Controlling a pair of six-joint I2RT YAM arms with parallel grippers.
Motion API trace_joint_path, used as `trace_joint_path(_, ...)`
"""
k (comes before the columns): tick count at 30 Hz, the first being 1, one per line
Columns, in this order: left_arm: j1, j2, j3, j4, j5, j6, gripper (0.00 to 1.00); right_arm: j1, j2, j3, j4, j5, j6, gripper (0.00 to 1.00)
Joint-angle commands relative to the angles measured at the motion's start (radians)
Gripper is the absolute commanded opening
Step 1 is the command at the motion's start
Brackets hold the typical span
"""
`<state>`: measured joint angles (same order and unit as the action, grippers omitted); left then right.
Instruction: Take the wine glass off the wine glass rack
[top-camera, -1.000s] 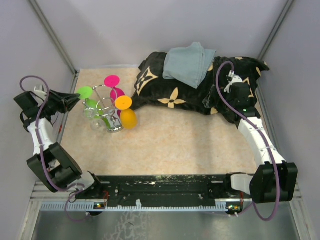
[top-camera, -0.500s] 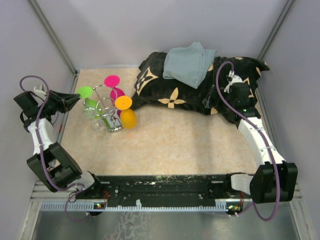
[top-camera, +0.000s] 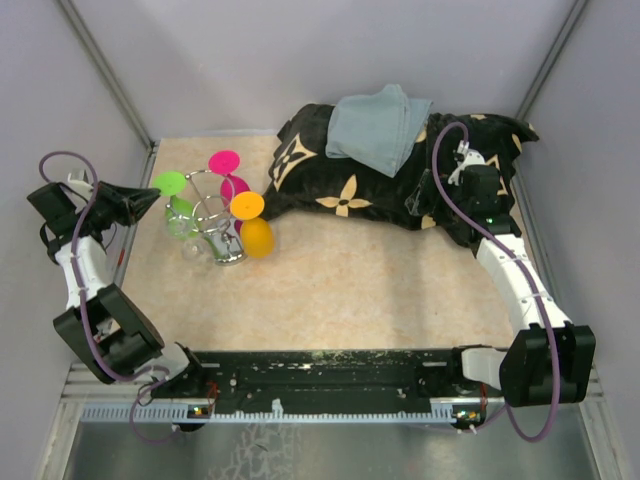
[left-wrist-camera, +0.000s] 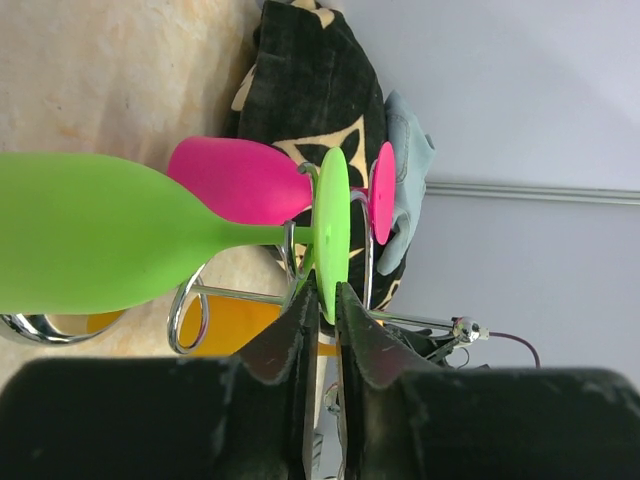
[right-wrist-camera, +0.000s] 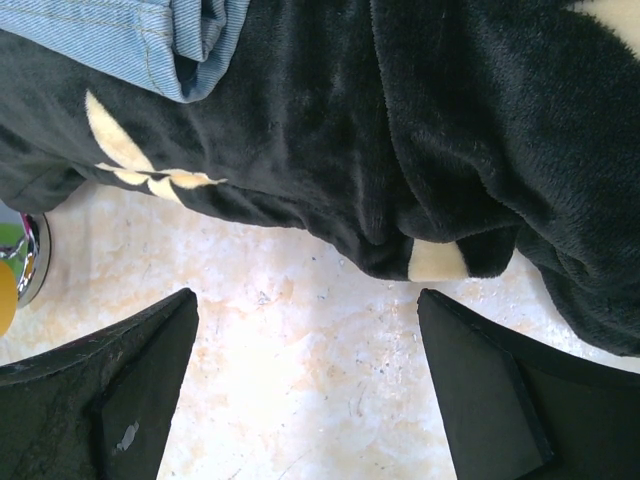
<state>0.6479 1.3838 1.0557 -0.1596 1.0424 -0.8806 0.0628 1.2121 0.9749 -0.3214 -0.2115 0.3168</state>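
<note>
The chrome wine glass rack (top-camera: 226, 250) stands at the left of the table with three plastic wine glasses hanging on it: green (top-camera: 180, 212), pink (top-camera: 224, 162) and orange (top-camera: 257, 237). My left gripper (top-camera: 150, 198) is at the rack's left side, shut on the round foot of the green glass (left-wrist-camera: 332, 215); in the left wrist view its fingertips (left-wrist-camera: 322, 285) pinch the foot's edge, and the green bowl (left-wrist-camera: 90, 235) lies to the left beside the rack's wire (left-wrist-camera: 240, 292). My right gripper (right-wrist-camera: 305, 300) is open and empty, over bare table beside the black blanket.
A black blanket with cream flower patterns (top-camera: 360, 190) lies across the back right, with a folded blue-grey cloth (top-camera: 378, 128) on it. The pink glass (left-wrist-camera: 235, 180) and orange glass (left-wrist-camera: 240, 325) hang close behind the green one. Grey walls enclose the table.
The green glass has stayed where it was, at the rack's left side. The right arm has not moved.
</note>
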Motion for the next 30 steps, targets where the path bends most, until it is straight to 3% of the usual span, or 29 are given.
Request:
trace_joint_path(1,0.007,0.011,-0.006,0.042,0.024,-0.019,0.18,-0.005,-0.010,0.004,0.057,-0.015,0.004,0.91)
trace_joint_path(12,0.006,0.037,0.014,0.080,0.031,-0.046,0.21,-0.004,-0.005,0.001,0.062,-0.022,0.010,0.91)
trace_joint_path(19,0.005,0.055,0.044,0.078,0.028,-0.049,0.32,-0.004,-0.008,-0.008,0.074,-0.020,0.019,0.91)
trace_joint_path(30,-0.008,0.085,0.077,0.080,0.022,-0.049,0.34,-0.004,-0.013,-0.021,0.085,-0.017,0.029,0.91)
